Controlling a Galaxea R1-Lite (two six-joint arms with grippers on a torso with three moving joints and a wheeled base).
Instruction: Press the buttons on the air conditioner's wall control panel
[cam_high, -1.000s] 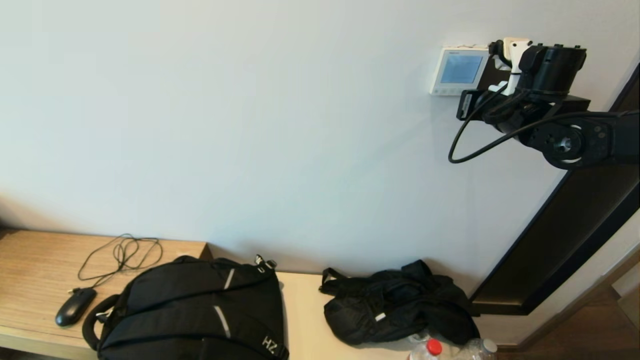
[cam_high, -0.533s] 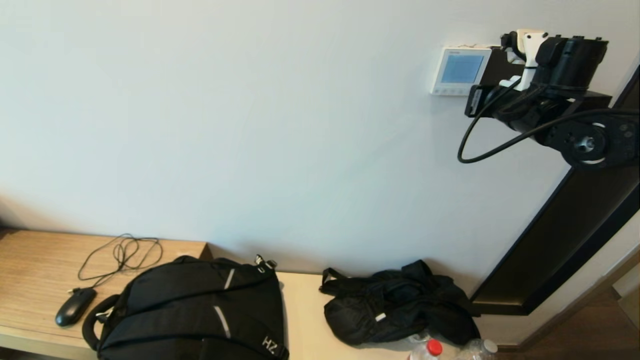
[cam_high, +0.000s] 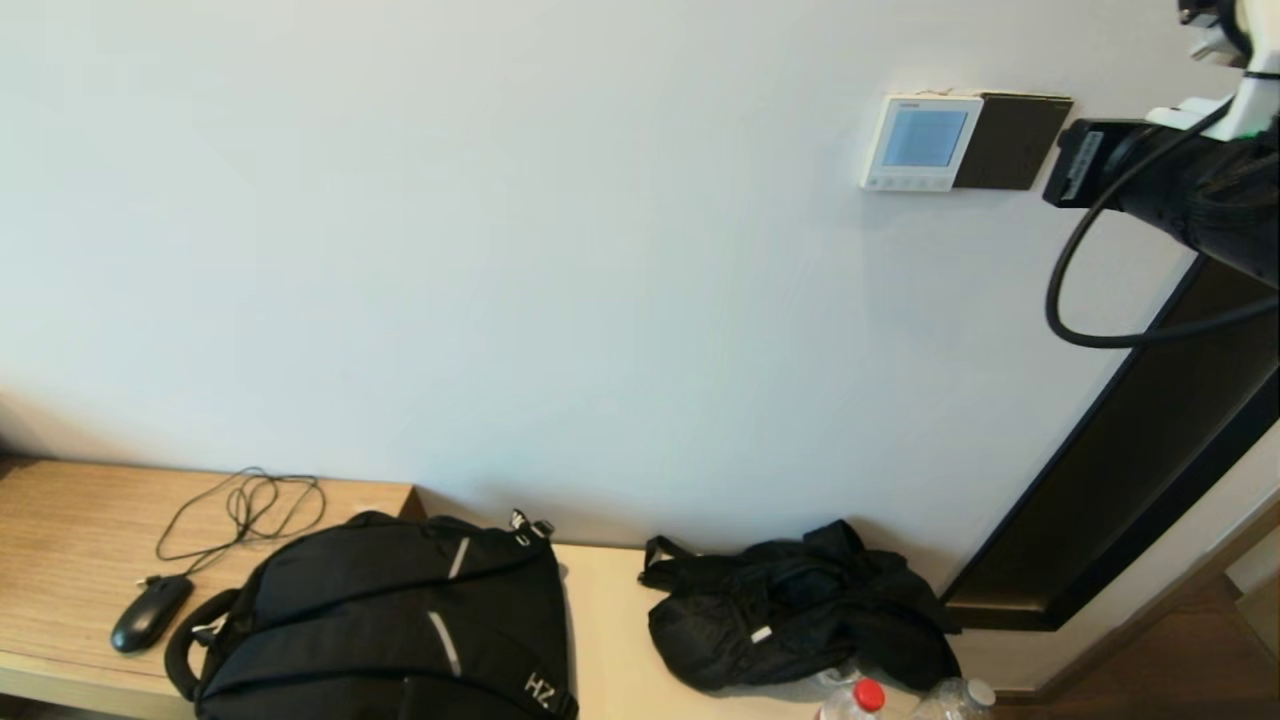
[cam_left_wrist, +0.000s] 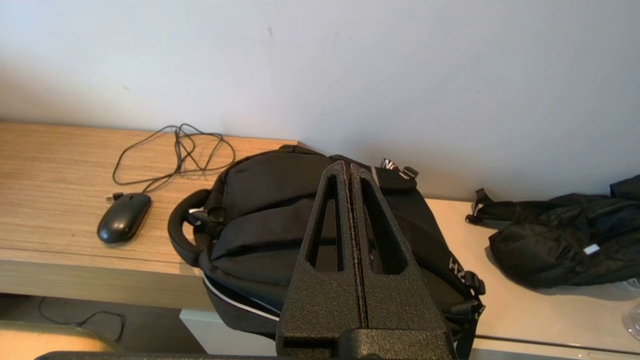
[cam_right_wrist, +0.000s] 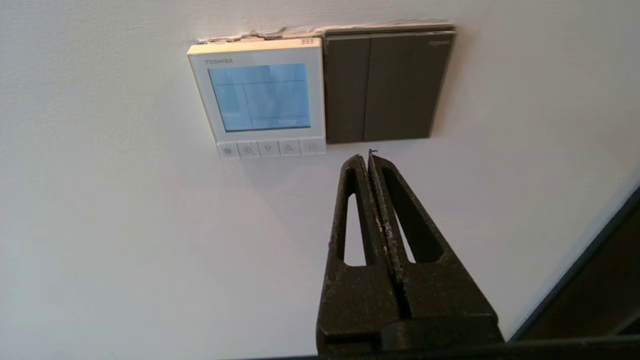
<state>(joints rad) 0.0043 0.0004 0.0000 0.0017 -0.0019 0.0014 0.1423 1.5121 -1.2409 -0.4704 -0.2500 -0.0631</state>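
Meanwhile, the right gripper (cam_right_wrist: 368, 156), jaws pressed together into one poking tip, hangs off the wall, apart from the lit control panel (cam_right_wrist: 260, 95) and its buttons (cam_right_wrist: 270, 148). A dark switch plate (cam_right_wrist: 387, 85) adjoins it. The left gripper (cam_left_wrist: 349, 170), jaws closed, idles above the backpack (cam_left_wrist: 280, 235) on the desk (cam_left_wrist: 55, 170).

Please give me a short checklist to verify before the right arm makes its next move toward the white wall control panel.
1. White square plastic control panel unobstructed: ok.
2. Its pale blue screen lit: ok.
3. Row of small pale buttons visible: ok.
4. Black right gripper shut to one tip: ok.
5. Tip aligned with a button: not ok, it sits under the dark brown switch plate.
6. Black left gripper shut, apart above the black backpack: ok.
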